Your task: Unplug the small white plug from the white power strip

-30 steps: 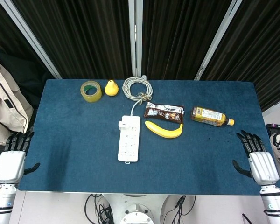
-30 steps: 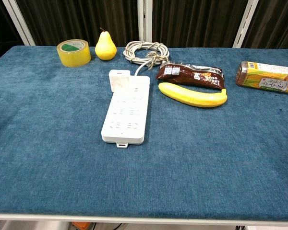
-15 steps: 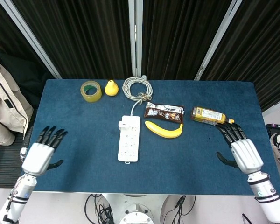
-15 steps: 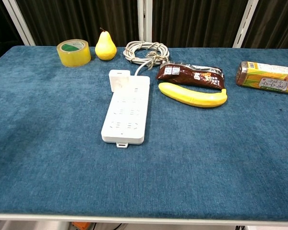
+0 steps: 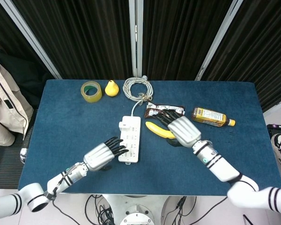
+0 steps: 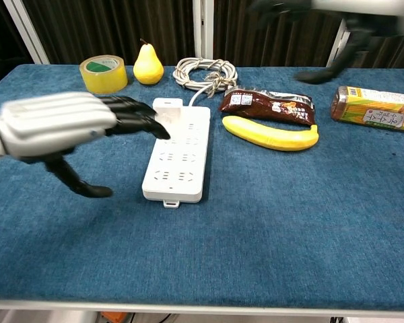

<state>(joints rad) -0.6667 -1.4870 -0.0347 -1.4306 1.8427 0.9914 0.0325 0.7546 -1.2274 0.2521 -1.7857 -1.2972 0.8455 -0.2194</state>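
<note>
The white power strip [image 5: 129, 139] lies lengthwise in the middle of the blue table [image 5: 65, 122]. The small white plug [image 5: 124, 125] sits in its far left corner, also seen in the chest view as the plug [image 6: 168, 105]. My left hand [image 5: 103, 154] reaches in from the near left, fingers spread and extended over the strip's near left edge, holding nothing. In the chest view the left hand [image 6: 54, 124] hovers beside the strip [image 6: 182, 158], its dark fingertips [image 6: 138, 120] just short of the plug. My right hand [image 5: 180, 129] hangs open over the banana, right of the strip.
A yellow banana [image 6: 269, 134] and a brown snack bar [image 6: 269, 105] lie right of the strip, a bottle [image 5: 210, 117] further right. A coiled cable [image 5: 137, 87], a pear [image 5: 112, 87] and a tape roll [image 5: 91, 90] stand along the far edge.
Both hands have swung in from the table's near corners toward the middle: the left to the strip's near left side, the right over the banana. The strip and plug have not moved.
</note>
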